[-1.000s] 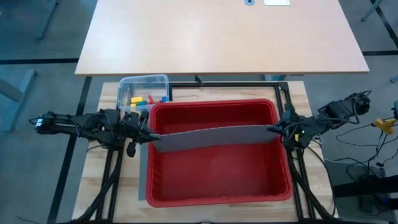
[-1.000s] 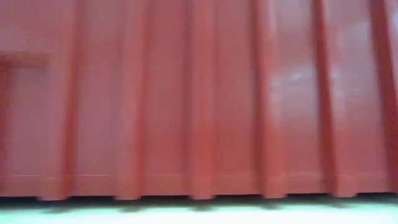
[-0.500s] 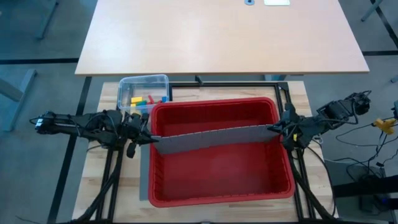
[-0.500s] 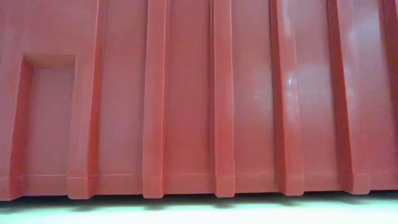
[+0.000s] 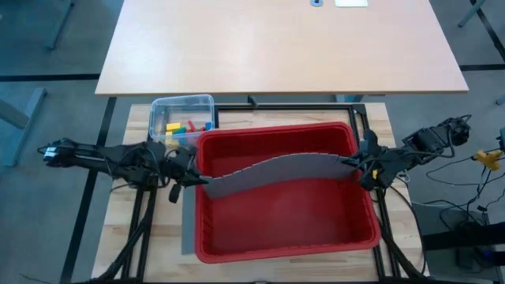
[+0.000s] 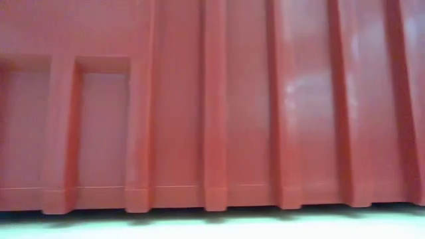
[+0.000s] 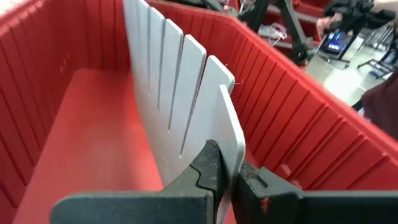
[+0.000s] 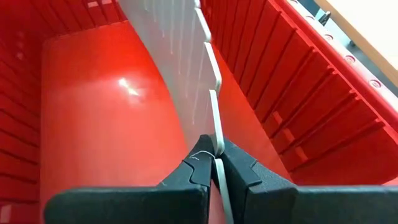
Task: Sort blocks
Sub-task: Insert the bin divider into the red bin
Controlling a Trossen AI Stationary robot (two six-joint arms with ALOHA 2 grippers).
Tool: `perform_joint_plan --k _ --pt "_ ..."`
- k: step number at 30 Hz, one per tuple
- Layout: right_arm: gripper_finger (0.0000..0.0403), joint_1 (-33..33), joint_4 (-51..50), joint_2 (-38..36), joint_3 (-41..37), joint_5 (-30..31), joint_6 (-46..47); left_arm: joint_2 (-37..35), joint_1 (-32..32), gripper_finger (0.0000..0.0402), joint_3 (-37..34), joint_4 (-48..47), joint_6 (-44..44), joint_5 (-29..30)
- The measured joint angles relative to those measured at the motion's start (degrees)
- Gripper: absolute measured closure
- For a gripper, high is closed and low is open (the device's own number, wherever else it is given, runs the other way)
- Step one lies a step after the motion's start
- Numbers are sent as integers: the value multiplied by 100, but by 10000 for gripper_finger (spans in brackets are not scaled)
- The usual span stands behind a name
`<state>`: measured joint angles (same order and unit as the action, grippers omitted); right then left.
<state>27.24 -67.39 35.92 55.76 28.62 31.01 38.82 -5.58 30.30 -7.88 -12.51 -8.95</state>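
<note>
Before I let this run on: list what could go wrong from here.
The long grey slotted divider panel is bowed between the left gripper and the right gripper, each pinching one end; it may spring free or crease.

The red ribbed plastic bin could be dragged along with it, towards the small clear plastic tub of coloured blocks.

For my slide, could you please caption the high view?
Both grippers, left and right, bow a grey divider panel across the red bin.

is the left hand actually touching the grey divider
Touching. The left wrist view shows the left hand pinched shut on the end of the grey divider, fingers pressed against both its faces.
</note>
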Motion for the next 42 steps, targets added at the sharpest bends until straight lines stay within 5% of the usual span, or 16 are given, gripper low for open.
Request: perform_joint_plan --k 16,42 --pt "403 0 103 18 -2 -13 1 630 4 401 0 392 417 798" --pt "403 0 132 20 0 -17 14 53 7 401 -2 -30 585 1143"
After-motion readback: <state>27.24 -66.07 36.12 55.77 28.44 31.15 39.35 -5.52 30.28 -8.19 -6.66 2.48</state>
